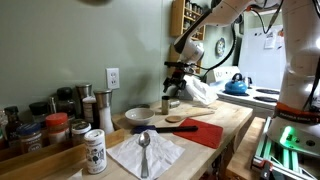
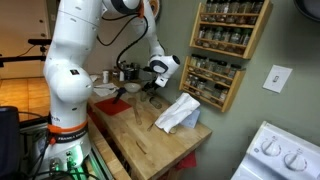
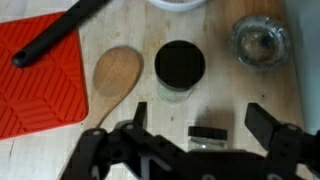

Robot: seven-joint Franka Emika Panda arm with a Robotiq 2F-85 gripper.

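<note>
In the wrist view my gripper is open, its two fingers spread wide above the wooden counter. Between them, touching neither, lies a small clear jar with a black lid. Just beyond it is a larger jar with a dark round lid, with a wooden spoon to its left. In an exterior view the gripper hangs over a jar on the counter. The gripper also shows beside a white cloth.
A red ribbed mat with a black handle across it lies left of the spoon. An empty glass dish stands at the right. Also around are a white bowl, a napkin with a metal spoon, a spice shaker and a blue kettle.
</note>
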